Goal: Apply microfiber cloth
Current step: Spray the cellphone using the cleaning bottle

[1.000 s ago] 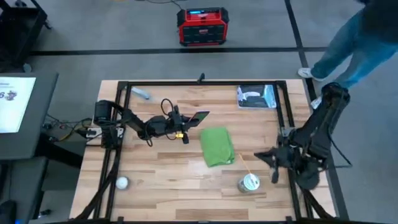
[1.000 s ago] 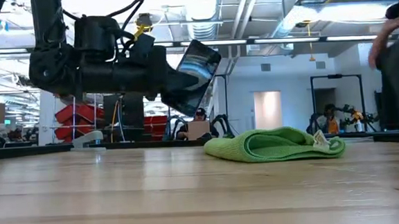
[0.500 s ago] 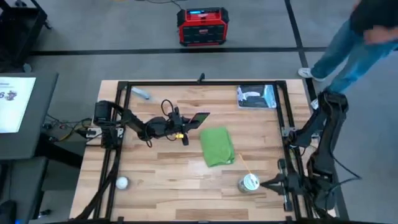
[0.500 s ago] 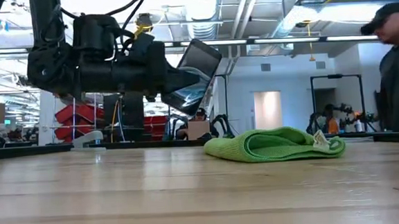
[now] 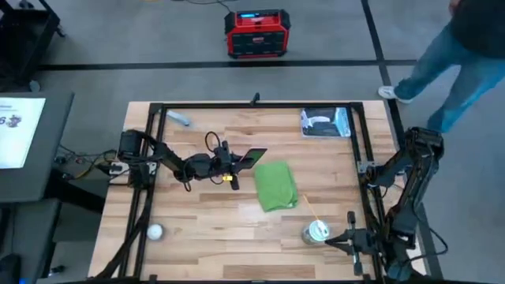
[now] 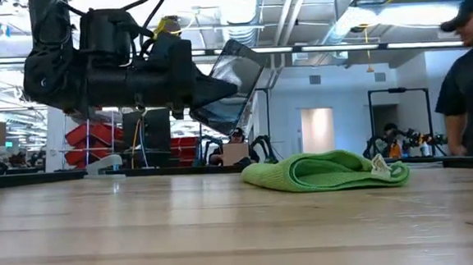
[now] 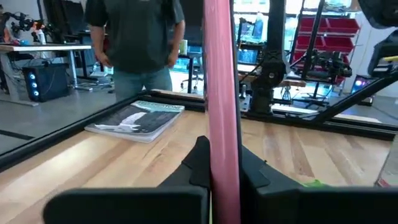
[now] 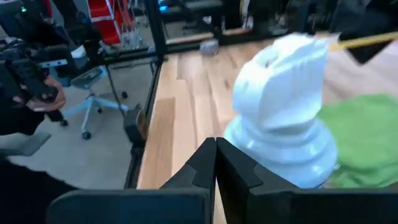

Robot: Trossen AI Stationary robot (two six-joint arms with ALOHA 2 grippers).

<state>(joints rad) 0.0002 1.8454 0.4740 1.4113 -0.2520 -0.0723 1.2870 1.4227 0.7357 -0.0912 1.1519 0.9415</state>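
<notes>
The bright green microfiber cloth lies folded flat on the wooden table near its middle; it also shows in the low view. Just left of it my left gripper is shut on a black phone with a pink edge, held above the table. At the near right my right gripper is shut with nothing between its fingers. It points at a white bottle that stands just beyond its fingertips. My left gripper pinches the phone between its two fingers, one on each flat face, with the pink edge toward the wrist camera. The fingers come in about level from the table's left. The phone is lifted clear of the table and tilted.
A blue-and-white magazine lies at the far right. A white ball sits at the near left and a grey object at the far left. A black frame rims the table. A person stands beyond the far right corner.
My right gripper has swung from the table's right side toward the near edge and now sits low beside the white bottle. My left gripper has turned slightly with the phone, which stays clear of the table. The cloth has not moved.
</notes>
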